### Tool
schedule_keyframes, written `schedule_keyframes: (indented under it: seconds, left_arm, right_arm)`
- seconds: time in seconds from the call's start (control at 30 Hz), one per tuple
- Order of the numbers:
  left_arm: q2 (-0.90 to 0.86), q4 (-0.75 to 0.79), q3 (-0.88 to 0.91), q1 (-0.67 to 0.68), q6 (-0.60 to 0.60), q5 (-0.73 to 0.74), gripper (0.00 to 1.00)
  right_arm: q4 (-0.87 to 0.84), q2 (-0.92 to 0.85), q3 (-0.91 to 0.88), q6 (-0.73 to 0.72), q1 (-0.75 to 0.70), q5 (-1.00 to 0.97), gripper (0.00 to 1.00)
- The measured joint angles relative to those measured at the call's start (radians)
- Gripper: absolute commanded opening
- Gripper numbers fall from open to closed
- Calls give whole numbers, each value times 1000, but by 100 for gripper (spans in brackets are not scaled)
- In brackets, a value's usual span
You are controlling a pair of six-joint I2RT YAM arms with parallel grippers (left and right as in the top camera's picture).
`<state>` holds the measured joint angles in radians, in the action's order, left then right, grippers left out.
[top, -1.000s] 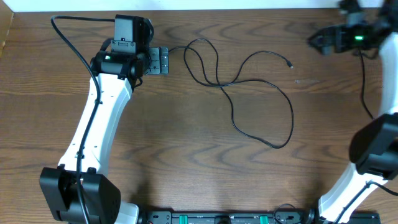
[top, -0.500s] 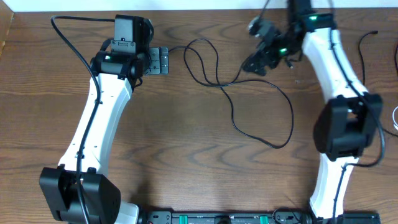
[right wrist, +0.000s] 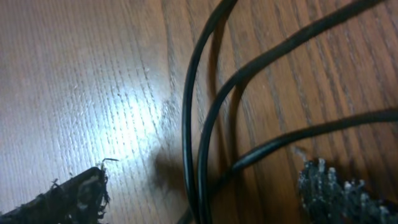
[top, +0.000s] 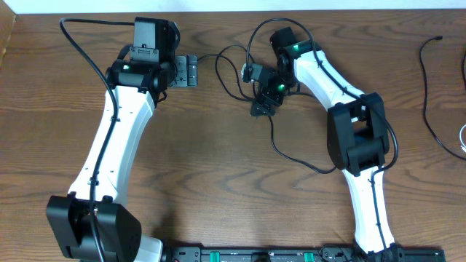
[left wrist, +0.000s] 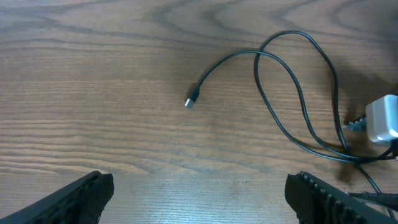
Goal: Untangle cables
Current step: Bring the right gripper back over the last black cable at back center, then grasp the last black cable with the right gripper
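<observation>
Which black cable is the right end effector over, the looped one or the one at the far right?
The looped cable in the middle: the right end effector hangs open over its crossing strands. The other black cable lies alone, far right.

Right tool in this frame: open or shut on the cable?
Open. In the wrist view the right tool has its fingertips far apart, with the cable strands running unpinched between them.

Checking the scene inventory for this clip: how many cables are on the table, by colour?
black cables: 2, the looped cable and the right-edge cable
white wire: 1, mostly cut off by the frame
total: 3
</observation>
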<state>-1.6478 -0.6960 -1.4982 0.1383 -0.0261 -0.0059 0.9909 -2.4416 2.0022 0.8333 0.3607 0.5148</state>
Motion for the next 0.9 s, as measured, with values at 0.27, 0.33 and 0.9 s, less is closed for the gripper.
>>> schedule_keyframes:
  seconds: [0.27,0.33,0.9]
  left_arm:
    - [0,0,0,0,0,0,93]
    - [0,0,0,0,0,0,93]
    - [0,0,0,0,0,0,93]
  right_arm:
    - [3,-16,20,7,5,-44,54]
    - [2,-17,23,-9,7,-69,45]
    - [0,-17,33,-92,17,-181,47]
